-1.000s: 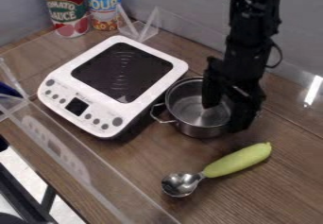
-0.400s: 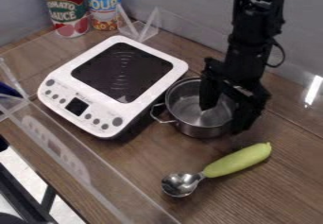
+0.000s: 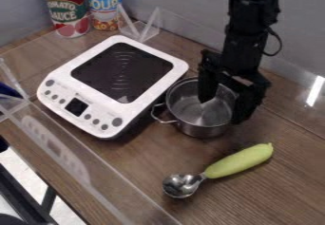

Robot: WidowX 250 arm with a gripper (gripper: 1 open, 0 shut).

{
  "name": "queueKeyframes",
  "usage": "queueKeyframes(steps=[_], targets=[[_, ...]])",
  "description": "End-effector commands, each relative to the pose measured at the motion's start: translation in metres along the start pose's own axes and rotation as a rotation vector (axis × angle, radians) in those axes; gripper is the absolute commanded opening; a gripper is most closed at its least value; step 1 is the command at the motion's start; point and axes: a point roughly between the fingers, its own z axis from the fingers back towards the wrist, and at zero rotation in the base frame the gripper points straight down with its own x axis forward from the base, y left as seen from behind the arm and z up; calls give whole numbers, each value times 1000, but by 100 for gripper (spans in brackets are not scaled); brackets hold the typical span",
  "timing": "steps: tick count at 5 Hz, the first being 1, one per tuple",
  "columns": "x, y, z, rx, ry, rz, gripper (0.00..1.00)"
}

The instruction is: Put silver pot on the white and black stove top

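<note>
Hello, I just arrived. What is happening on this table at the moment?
A single robot arm is working on the silver pot. Its gripper points down over the pot with the fingers open, one finger inside the pot and the other outside the rim, so nothing is gripped yet. The pot stands on the wooden table, right beside the stove top, whose black glass is bare. A green-handled scoop lies nearer the camera.

Desk layout: stove top at the left, silver pot just beside it to the right.

The stove top (image 3: 112, 84) sits on the desk (image 3: 286, 186), with two cans (image 3: 84, 8) behind it at the far left. The silver pot (image 3: 193, 112) stands on the desk against the stove top's right corner, the pincer (image 3: 229, 92) reaching down over it. A scoop (image 3: 219, 171) lies before the pot.
</note>
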Motion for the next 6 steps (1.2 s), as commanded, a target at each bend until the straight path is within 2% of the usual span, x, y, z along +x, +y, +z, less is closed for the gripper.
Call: queueKeyframes(steps=[1,2,3,5,6], targets=[[4,13,8,30,-38,5,100],[3,11,4,45,-28,-16,100],[7,17,3,51,-19,8,100],[12,28,13,51,1,51,100],[7,18,12,50,11,62,100]])
